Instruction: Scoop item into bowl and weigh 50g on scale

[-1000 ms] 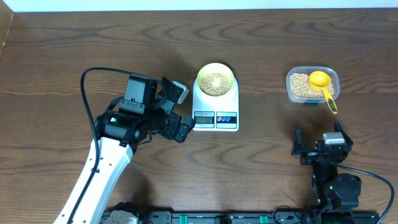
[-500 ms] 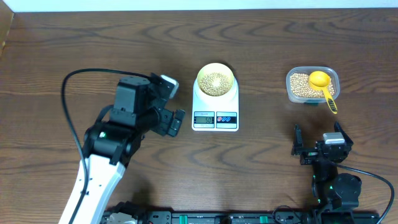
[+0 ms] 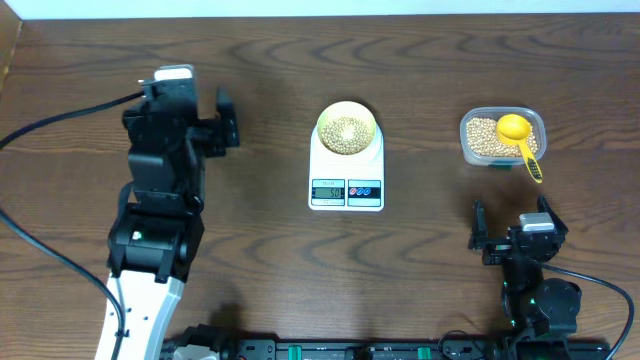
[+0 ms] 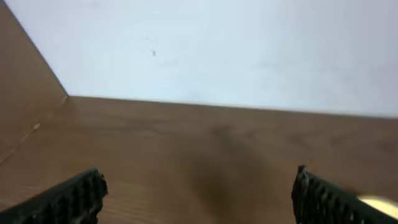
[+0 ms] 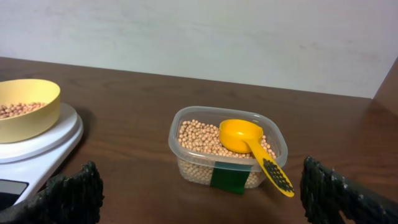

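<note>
At counter (image 3: 300, 280) centre, the small pale-yellow round bowl (image 3: 347, 118) of tan beans (image 3: 346, 131) sits on the white digital scale (image 3: 346, 185), rightward of your left jaws and ahead-left of your right jaws; both pairs stand apart, empty.

A clear tub (image 5: 193, 171) stands on the brown wooden table (image 5: 137, 112), ahead of the right jaws and about midway between them. A yellow scoop (image 5: 252, 148) lies in it, with its handle over the near rim, toward the right side. A green label (image 5: 227, 177) is on the tub's near side.
</note>
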